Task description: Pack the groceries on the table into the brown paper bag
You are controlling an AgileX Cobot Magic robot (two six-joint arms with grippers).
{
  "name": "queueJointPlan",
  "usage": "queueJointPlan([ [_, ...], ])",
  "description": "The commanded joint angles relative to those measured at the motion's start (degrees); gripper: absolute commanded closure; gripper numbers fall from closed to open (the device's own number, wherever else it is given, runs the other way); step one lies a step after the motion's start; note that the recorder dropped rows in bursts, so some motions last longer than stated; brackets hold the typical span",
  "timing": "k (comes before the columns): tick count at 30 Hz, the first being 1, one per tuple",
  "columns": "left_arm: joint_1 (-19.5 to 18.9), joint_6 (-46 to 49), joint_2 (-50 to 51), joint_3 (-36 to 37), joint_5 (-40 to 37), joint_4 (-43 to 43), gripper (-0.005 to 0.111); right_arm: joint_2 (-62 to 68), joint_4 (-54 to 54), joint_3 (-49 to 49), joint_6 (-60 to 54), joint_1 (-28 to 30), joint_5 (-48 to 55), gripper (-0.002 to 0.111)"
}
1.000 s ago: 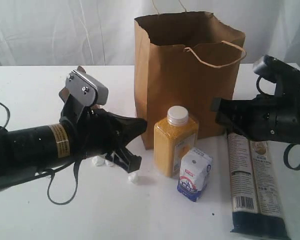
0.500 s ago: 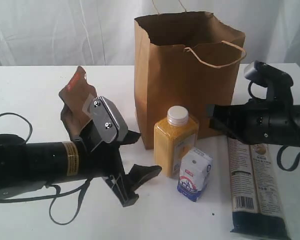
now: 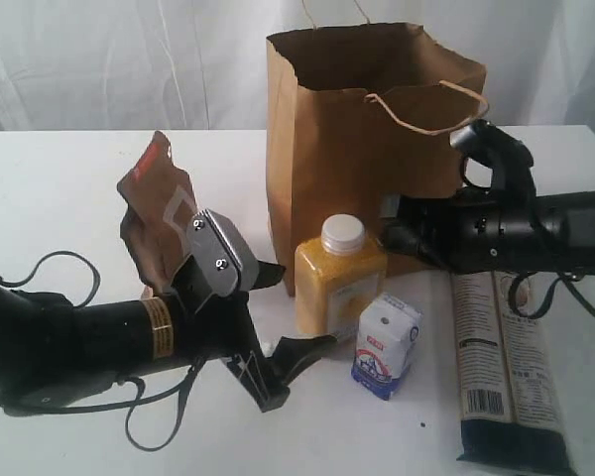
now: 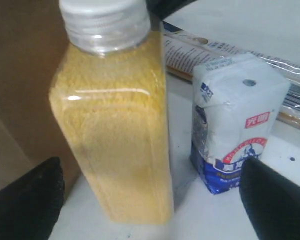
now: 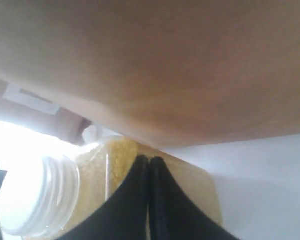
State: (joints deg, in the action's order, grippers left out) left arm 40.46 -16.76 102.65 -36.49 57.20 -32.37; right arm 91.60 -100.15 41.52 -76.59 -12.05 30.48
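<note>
At 6 o'clock of the brown paper bag [image 3: 377,139], on the counter [image 3: 59,198], the yellow white-capped bottle [image 3: 337,293] risks toppling: the right gripper [image 5: 149,165], closed and empty, presses it; the left gripper [image 3: 293,372] gapes wide, empty

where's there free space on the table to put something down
Bare tabletop left of the foil pouch; a gap between pouch and paper bag; and the front strip before the carton, up to the noodle packet. Crowded around the yellow bottle, with the left gripper and right gripper at it.
</note>
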Motion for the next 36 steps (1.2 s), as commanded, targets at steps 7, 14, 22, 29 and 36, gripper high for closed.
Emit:
queueJointPlan([
  [7, 0.29, 3.97, 3.31, -4.88, 1.10, 2.88, 0.013, 2.10, 0.20, 0.32, -0.79, 0.08, 8.05, 0.108],
  [14, 0.29, 3.71, 3.99, -6.86, -2.16, 0.44, 0.013, -1.02, 0.20, 0.32, -0.79, 0.08, 3.72, 0.108],
  [22, 0.29, 3.71, 3.99, -6.86, -9.26, 0.34, 0.026, -7.87, 0.20, 0.32, -0.79, 0.08, 2.17, 0.108],
  [29, 0.29, 3.46, 3.99, -6.86, -7.78, 0.34, 0.069, -13.06, 5.31, 0.32, -0.79, 0.08, -2.60, 0.108],
  [36, 0.29, 3.46, 3.99, -6.86, -7.81, 0.32, 0.092, -14.66, 5.79, 0.32, -0.69, 0.08, -3.44, 0.108],
])
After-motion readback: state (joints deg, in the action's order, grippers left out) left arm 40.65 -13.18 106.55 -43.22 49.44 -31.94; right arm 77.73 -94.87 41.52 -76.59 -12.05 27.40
